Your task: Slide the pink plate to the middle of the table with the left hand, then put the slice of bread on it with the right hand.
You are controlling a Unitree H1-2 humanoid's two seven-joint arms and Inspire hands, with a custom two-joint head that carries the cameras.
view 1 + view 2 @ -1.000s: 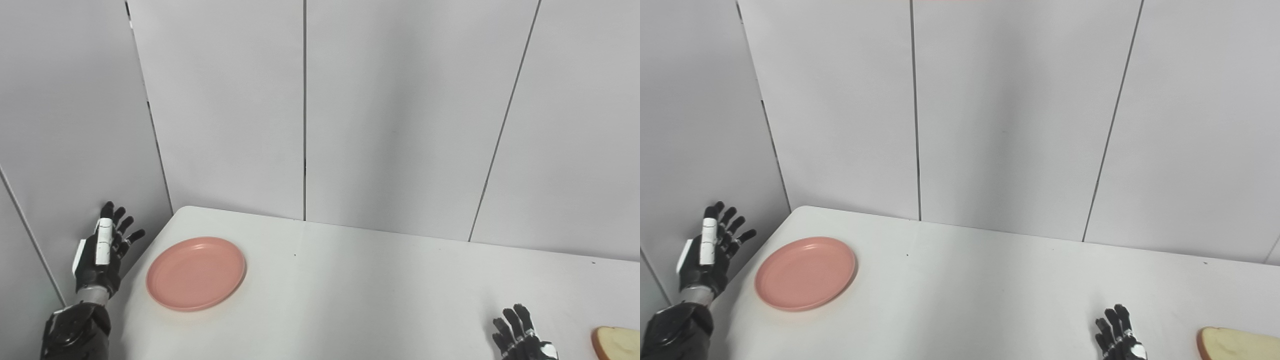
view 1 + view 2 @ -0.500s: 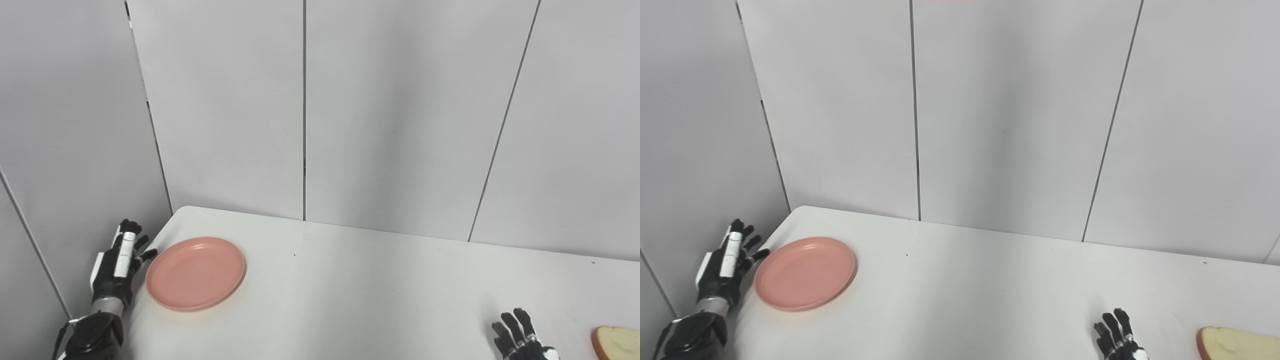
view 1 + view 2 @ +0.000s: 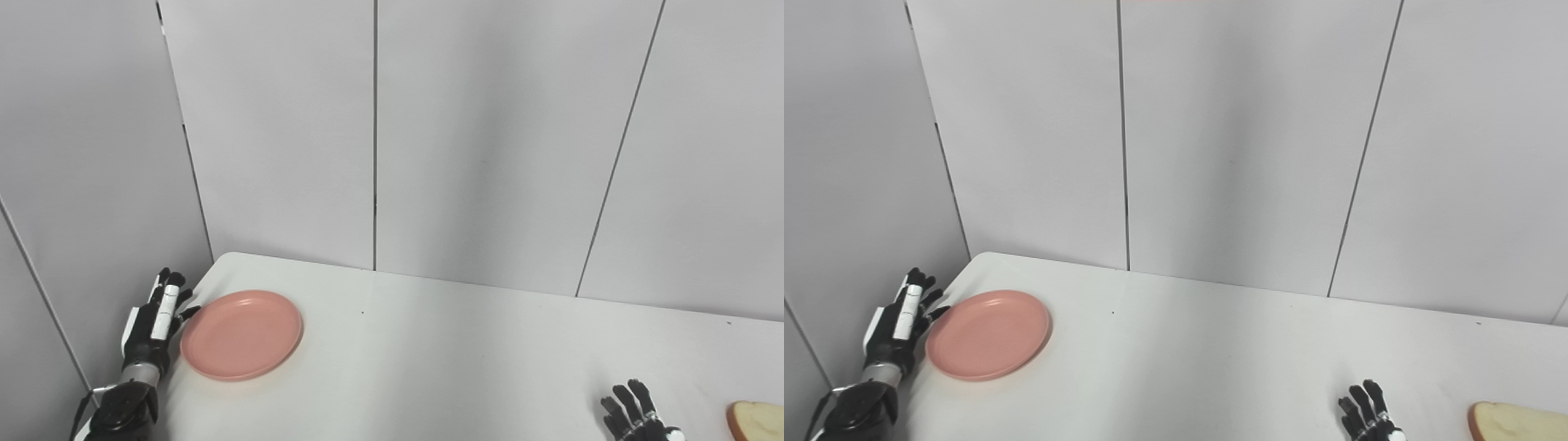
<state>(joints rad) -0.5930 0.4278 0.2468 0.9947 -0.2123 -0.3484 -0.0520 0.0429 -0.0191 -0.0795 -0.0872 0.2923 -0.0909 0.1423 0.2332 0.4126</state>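
Plate: pink plate [image 3: 241, 335] is seen flat on the white table [image 3: 465, 355], near the far left corner, just to the right of the left hand.
Left hand: left hand [image 3: 152, 321] is held at the table's left edge, palm turned toward the plate, fingers spread and pointing away from the robot; nothing is gripped. One fingertip is seen right at the plate's left rim; whether contact is made cannot be told.
Left forearm: a dark forearm [image 3: 119, 409] is seen rising from the bottom left corner to that hand.
Bread: slice of bread [image 3: 1516, 422] is seen lying flat at the near right of the table, cut off by the picture's lower edge, just to the right of the right hand and apart from it.
Right hand: right hand [image 3: 634, 415] is seen only in part at the bottom edge, fingers apart and extended over the table, nothing held.
Spacing: plate and bread are kept well apart, with only the right hand lying between them.
Background: grey wall panels [image 3: 478, 141] are seen behind the table.
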